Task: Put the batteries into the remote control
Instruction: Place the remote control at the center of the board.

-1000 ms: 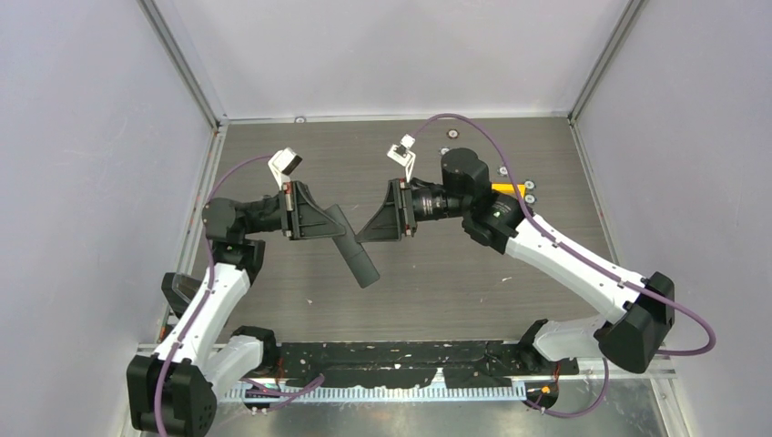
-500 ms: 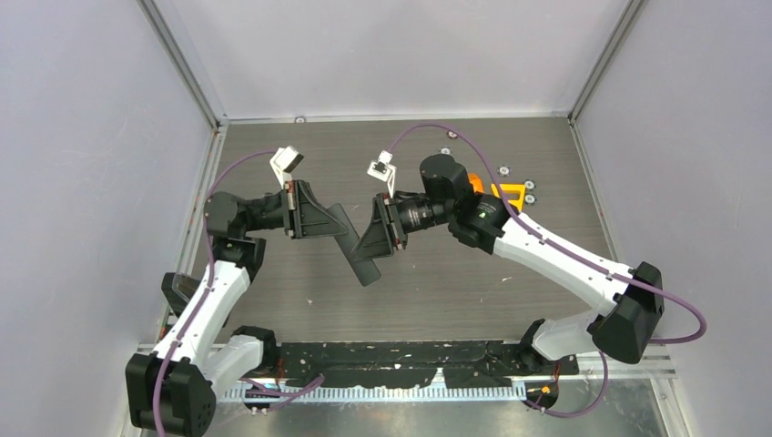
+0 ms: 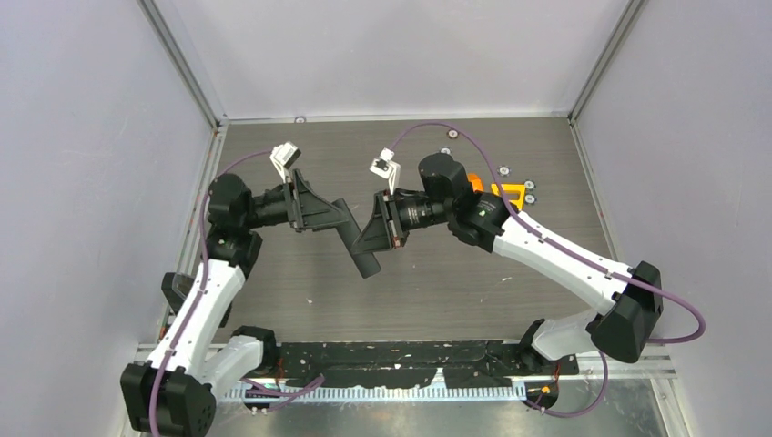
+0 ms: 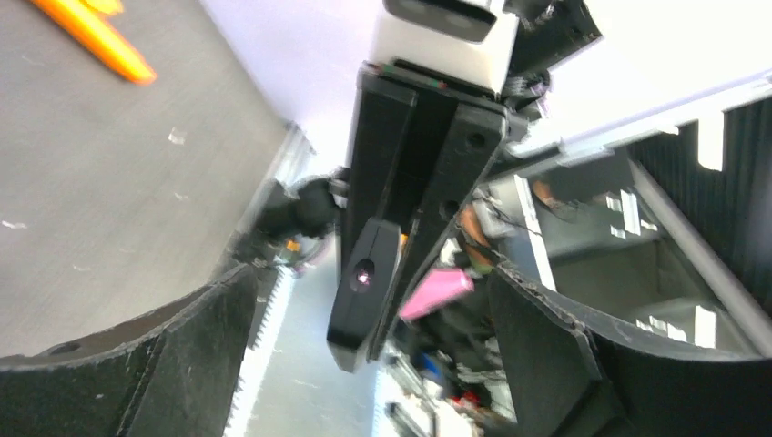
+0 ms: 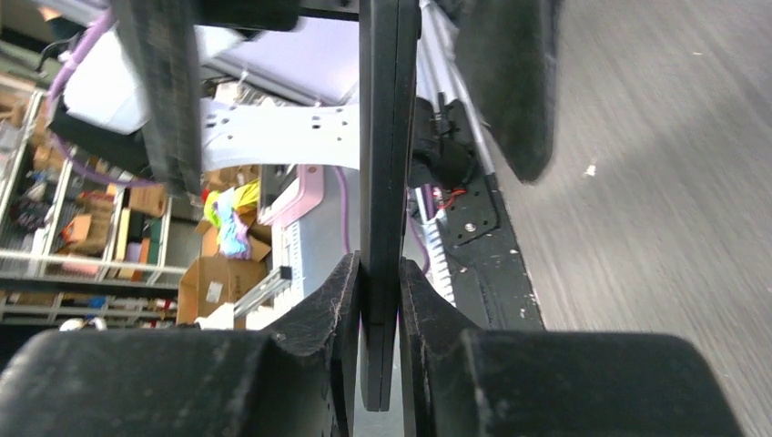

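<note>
Top view: remote control [image 3: 364,262] is held off the table [image 3: 437,291], just left of centre, with its long axis running from 11 o'clock to 5 o'clock. Right gripper [image 3: 362,242] reaches in from 3 o'clock and is clamped on it. Right wrist view shows both fingers [image 5: 341,300] pressed against the remote's 2 flat faces, the bar seen edge-on. Left gripper [image 3: 339,217] comes in from 9 o'clock with jaws spread wide. Its fingers [image 4: 182,355] stand well apart on either side of the remote's end, not touching it. Orange flashlight [image 4: 91,32] and yellow frame [image 3: 512,191] lie on the table toward 2 o'clock.
</note>
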